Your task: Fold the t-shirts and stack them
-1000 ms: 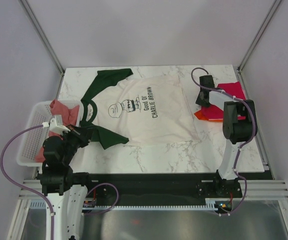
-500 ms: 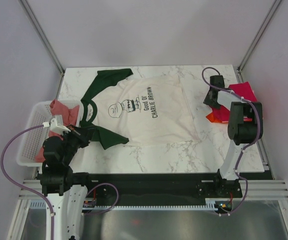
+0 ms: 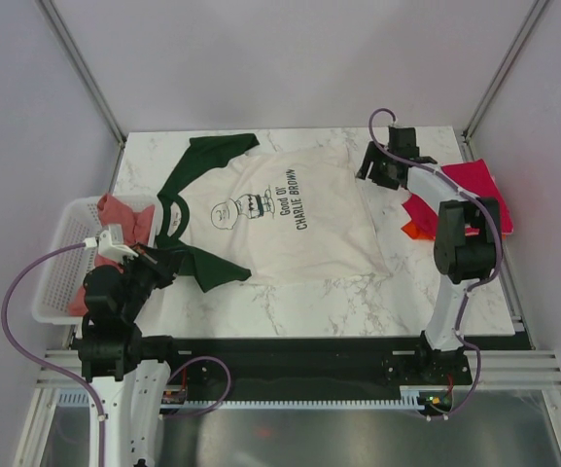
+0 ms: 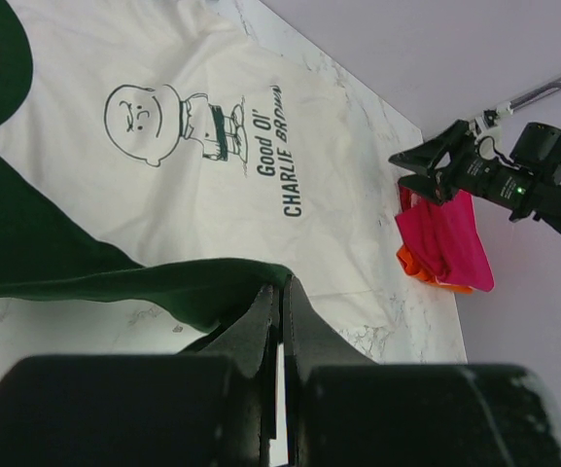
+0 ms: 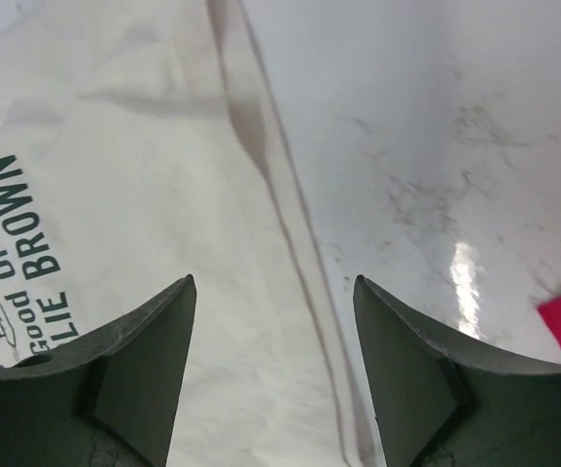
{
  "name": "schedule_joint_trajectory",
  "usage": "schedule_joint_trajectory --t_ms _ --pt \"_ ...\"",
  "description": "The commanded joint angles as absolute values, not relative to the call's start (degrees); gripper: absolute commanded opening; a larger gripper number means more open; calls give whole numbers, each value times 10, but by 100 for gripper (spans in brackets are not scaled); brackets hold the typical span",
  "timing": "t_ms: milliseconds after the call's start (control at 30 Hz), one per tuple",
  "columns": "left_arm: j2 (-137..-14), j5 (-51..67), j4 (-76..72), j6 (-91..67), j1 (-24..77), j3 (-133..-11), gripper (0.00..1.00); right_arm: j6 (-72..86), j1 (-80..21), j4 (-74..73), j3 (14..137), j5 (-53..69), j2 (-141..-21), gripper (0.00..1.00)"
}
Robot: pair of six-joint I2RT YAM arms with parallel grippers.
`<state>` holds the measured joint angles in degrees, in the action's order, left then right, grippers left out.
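A cream t-shirt point(image 3: 299, 219) with dark green sleeves and a Charlie Brown print lies spread flat on the marble table. My left gripper point(image 3: 166, 261) is shut on the tip of its near green sleeve point(image 4: 134, 287), and the cloth is pinched at the fingertips of the left gripper point(image 4: 282, 284). My right gripper point(image 3: 369, 171) hovers open over the shirt's hem point(image 5: 295, 263) at the far right corner, nothing between its fingers point(image 5: 154, 336). Folded magenta point(image 3: 476, 190) and orange point(image 3: 412, 230) t-shirts lie at the right edge. A salmon-pink t-shirt point(image 3: 122, 215) sits in the basket.
A white lattice basket point(image 3: 54, 268) stands at the table's left edge beside my left arm. Bare marble point(image 3: 358, 302) lies in front of the cream shirt and between its hem and the folded pile. Frame posts rise at the far corners.
My right gripper has left the magenta and orange pile, swung left and farther back to the cream shirt's hem, and opened wider. The left gripper has stayed put on the sleeve.
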<state>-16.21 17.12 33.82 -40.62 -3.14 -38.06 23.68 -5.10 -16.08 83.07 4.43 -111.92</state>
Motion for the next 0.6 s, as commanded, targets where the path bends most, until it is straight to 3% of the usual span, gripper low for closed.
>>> schedule_joint_trajectory --t_ms 0,400,567 --pt "-162 191 330 -398 -33 -388 2 226 -73 -179 896 72 -1175 74" --pt "-161 197 336 -394 -33 -396 2 194 -117 -257 1032 -74 -1295 72" --pt "-159 193 337 -396 -33 -393 2 182 -131 -268 1034 -105 -1313 66"
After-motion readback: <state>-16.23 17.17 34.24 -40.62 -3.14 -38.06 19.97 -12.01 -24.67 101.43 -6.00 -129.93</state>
